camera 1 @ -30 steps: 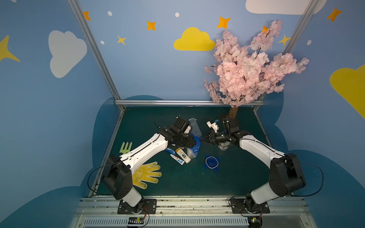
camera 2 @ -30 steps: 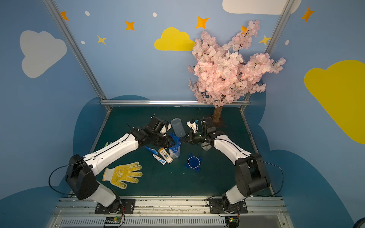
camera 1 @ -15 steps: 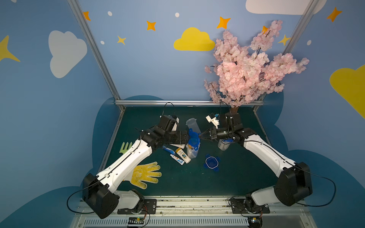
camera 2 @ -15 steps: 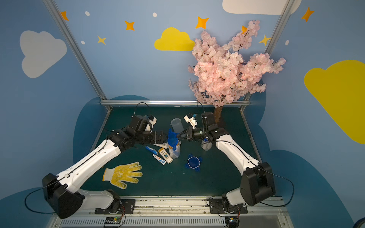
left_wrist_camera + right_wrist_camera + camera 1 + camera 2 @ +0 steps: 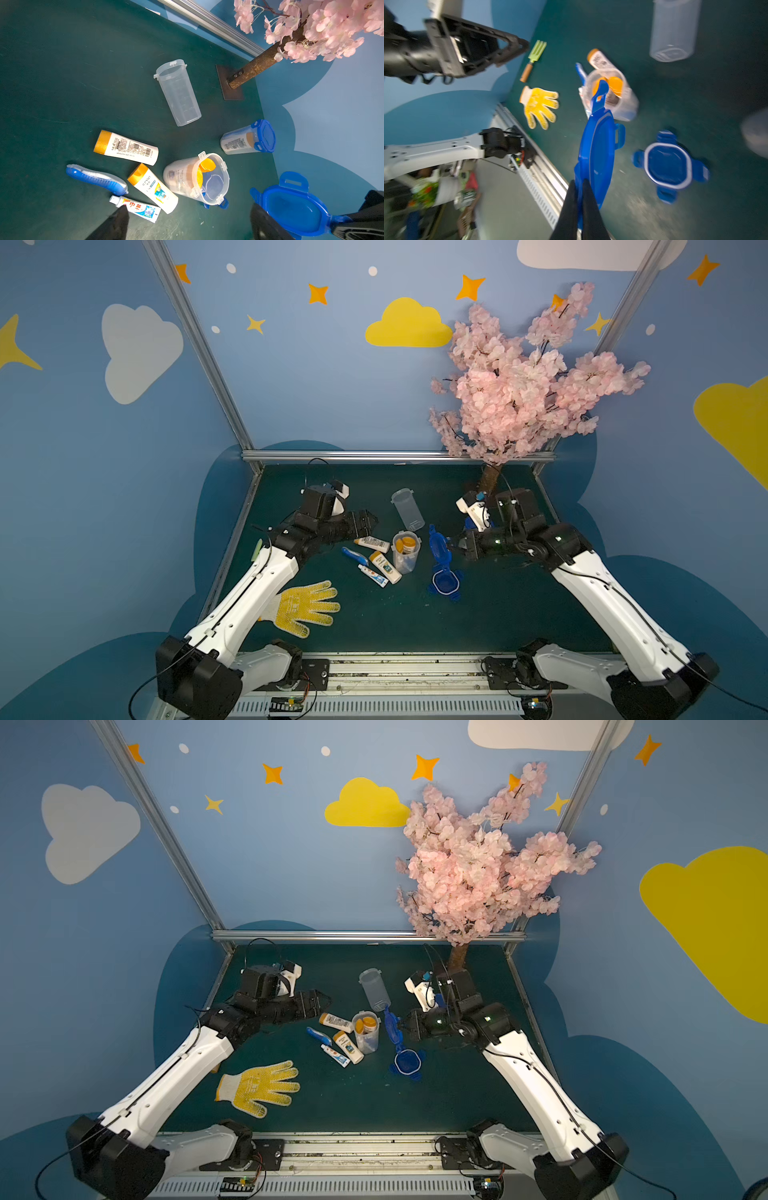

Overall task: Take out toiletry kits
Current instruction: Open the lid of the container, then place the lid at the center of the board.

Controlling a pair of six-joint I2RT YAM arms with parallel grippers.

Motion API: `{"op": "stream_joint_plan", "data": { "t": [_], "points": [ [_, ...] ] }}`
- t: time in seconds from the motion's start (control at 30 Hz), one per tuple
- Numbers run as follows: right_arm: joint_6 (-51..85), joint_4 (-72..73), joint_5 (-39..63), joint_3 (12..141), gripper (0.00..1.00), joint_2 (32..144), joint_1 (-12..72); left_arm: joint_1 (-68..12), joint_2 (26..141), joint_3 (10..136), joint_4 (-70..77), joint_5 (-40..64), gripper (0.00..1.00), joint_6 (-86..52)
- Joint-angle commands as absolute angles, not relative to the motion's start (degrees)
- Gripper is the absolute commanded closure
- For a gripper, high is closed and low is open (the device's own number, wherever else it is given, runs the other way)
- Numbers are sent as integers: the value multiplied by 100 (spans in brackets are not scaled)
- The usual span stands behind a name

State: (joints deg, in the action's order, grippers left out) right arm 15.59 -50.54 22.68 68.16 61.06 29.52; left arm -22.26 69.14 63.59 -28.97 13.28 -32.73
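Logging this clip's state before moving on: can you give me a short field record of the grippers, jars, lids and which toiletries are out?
left gripper: open, empty, beside the loose toiletries
right gripper: shut on a blue lid, held on edge
open jar: upright, yellow-capped bottles inside
empty jar: lidless, lying on its side
closed jar: lid on, a bottle visible inside
loose lid: flat on the table
toiletries out: two bottles, toothbrush, toothpaste tube
other: yellow glove

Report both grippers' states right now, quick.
Left gripper: jaws open, holding nothing.
Right gripper: jaws shut on the blue lid, held off the table.
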Motion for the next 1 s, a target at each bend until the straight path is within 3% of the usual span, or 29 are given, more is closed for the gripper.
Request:
{"op": "stream_joint_plan", "data": {
  "t": [0.0,0.2,0.5,0.6,0.73,0.87,0.97],
  "points": [
    [1428,-6083,242,6260,100,5498,2984,-2288,7107,6625,-3151,1380,14,-3072],
    [1980,-6135,-944,6039,100,5493,2932,-2883,7805,7050,-3847,565,17,-2768],
    [3197,-6597,-2353,5710,100,7250,2971,-3099,8235,7172,-3935,430,16,-2727],
    [3326,-6762,-2285,5886,100,8024,2999,-3168,8440,7332,-4024,422,16,-2671],
    [3207,-5623,-1239,5527,100,8660,3047,-3220,8621,7415,-4016,459,16,-2644],
    [3179,-5002,-836,5445,100,9038,3097,-3249,8695,7418,-3993,491,20,-2638],
    [3111,-4729,-565,5406,82,9016,3109,-3252,8778,7433,-3967,515,25,-2635]
  ]
}}
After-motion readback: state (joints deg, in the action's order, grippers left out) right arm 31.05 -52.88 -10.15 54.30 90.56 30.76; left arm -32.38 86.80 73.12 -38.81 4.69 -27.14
